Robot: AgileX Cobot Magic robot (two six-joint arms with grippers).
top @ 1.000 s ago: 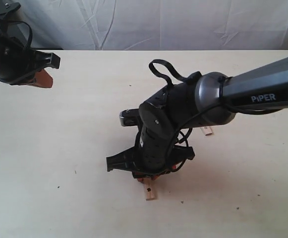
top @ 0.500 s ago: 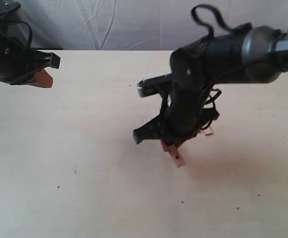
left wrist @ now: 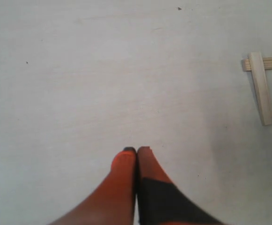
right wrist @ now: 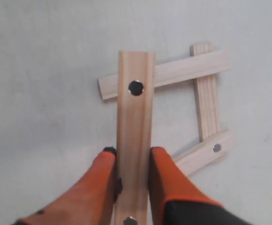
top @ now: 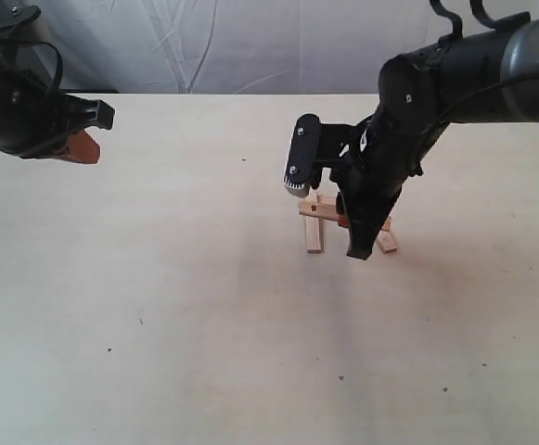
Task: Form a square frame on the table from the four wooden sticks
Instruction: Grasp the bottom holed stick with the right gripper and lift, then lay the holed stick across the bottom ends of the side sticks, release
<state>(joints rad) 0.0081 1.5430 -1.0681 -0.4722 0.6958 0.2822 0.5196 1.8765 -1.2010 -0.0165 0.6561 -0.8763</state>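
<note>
As the right fingers (right wrist: 166, 180) pinch the held stick (right wrist: 136, 117) narrowly across its width, near the middle of its length, its long axis runs straight out past their tips. It looks broader than the others, so I'd say it hangs above them rather than rests on them; contact I can't make out. Beneath it three sticks lie in a U. The base stick (right wrist: 207, 98) runs near enough parallel to the held one, and the held stick's outer end crosses over the free end of the first leg (right wrist: 182, 70). The second leg (right wrist: 206, 152) passes behind a finger, so its free end is hidden.

From the exterior camera the U sits at about 2 o'clock from the middle of the bench (top: 158, 324), its mouth toward 6 o'clock. The coming move, I reckon, is mostly straight down, with that axis kept parallel to the base so both leg ends are bridged. The left fingers (left wrist: 124, 173), pressed together on nothing, hang well apart at 10 o'clock, so the right arm is plainly the nearer
</note>
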